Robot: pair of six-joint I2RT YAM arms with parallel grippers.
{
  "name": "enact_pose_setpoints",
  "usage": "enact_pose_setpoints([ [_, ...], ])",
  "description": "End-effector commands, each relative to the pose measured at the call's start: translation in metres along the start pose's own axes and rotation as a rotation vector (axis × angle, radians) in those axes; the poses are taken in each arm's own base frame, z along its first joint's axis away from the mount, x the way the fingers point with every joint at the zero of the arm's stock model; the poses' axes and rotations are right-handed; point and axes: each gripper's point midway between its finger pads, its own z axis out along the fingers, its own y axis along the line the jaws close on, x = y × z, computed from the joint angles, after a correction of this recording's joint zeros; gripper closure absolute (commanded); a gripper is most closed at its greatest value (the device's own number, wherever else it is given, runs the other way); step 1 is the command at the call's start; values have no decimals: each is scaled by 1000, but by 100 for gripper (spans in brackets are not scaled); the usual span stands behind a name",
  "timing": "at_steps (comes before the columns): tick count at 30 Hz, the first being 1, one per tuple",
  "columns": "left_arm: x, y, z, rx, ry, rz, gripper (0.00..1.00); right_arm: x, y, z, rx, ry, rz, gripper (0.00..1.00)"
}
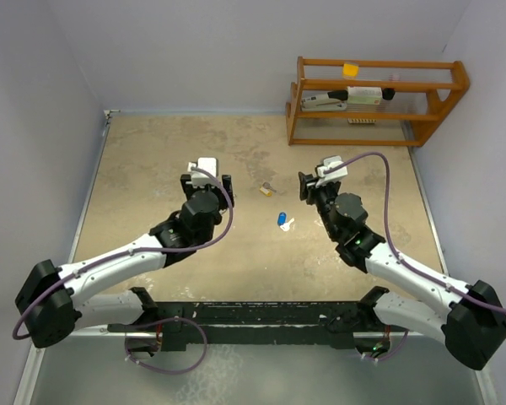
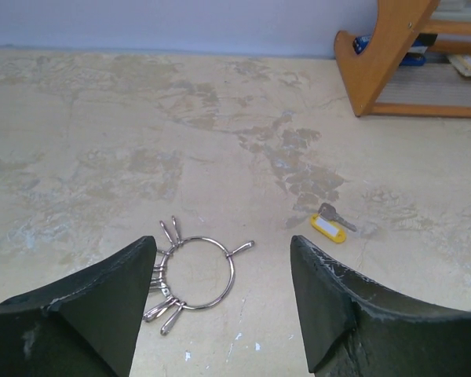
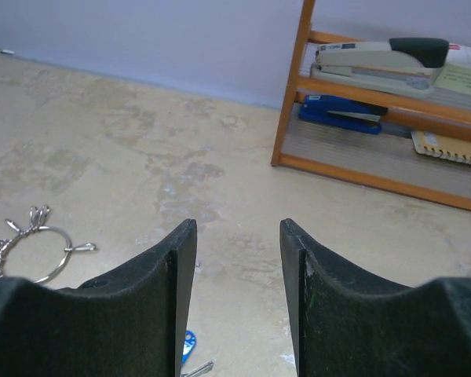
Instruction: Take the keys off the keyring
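The keyring (image 2: pixel 232 267), a thin silver wire ring, lies flat on the table, seen between my left gripper's open fingers, with several thin silver pieces still threaded on it. It also shows at the left of the right wrist view (image 3: pixel 59 234). A yellow-headed key (image 2: pixel 330 227) lies loose to its right, and shows in the top view (image 1: pixel 267 191). A blue-headed key (image 1: pixel 282 219) lies loose mid-table, seen just below my right gripper's left finger (image 3: pixel 187 345). My left gripper (image 2: pixel 221 247) (image 1: pixel 207 175) and right gripper (image 3: pixel 237 228) (image 1: pixel 319 180) are both open and empty, well above the table.
A wooden rack (image 1: pixel 375 101) stands at the back right, holding staplers and small items; it also shows in the left wrist view (image 2: pixel 377 63) and the right wrist view (image 3: pixel 298 94). Walls close the table at left, back and right.
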Motion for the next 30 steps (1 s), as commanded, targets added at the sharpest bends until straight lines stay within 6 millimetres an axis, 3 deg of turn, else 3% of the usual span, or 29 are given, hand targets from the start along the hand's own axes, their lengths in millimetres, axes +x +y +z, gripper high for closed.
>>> enact_pose_setpoints([
  [1, -27, 13, -16, -27, -61, -47, 33, -22, -19, -3, 105, -84, 52, 51],
  [12, -9, 11, -16, -29, -26, -29, 32, -13, -24, -7, 133, -69, 84, 50],
  [18, -15, 2, -14, -13, -33, -40, 31, -16, -28, -11, 145, -74, 92, 49],
  [30, -15, 14, -21, -38, -47, -37, 30, -18, -34, -13, 177, -90, 101, 46],
])
